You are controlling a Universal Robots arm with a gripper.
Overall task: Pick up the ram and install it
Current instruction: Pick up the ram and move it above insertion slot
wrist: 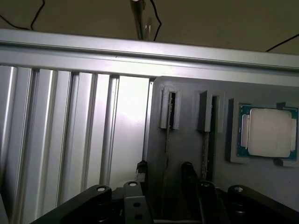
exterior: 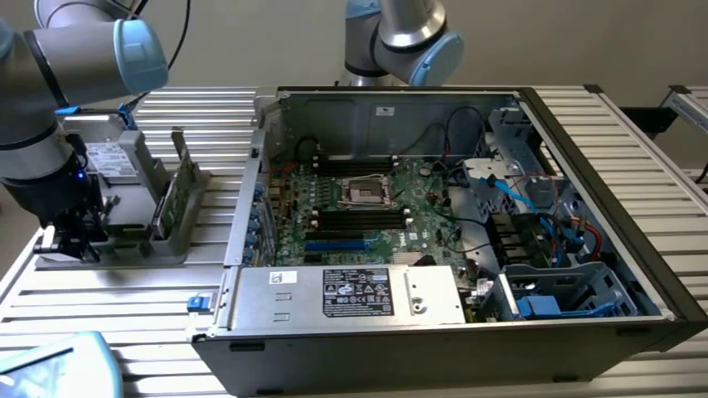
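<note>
Pick step, nothing held yet. The gripper [wrist: 164, 170] has its jaws open, straddling the ram [wrist: 167, 149], which stands edge-on in the grey rack [wrist: 187, 93] at the exterior view's left. Closing calls for a centred squeeze on that thin edge. Install target, the motherboard [exterior: 366, 199], is well apart, mid-frame.

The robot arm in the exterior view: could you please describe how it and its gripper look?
The arm has silver-grey cylindrical links with light blue joint caps and black bands. A grey box with a pale label sits in the rack behind the wrist. The gripper is black, with two slim black fingers on bolted black brackets.
</note>
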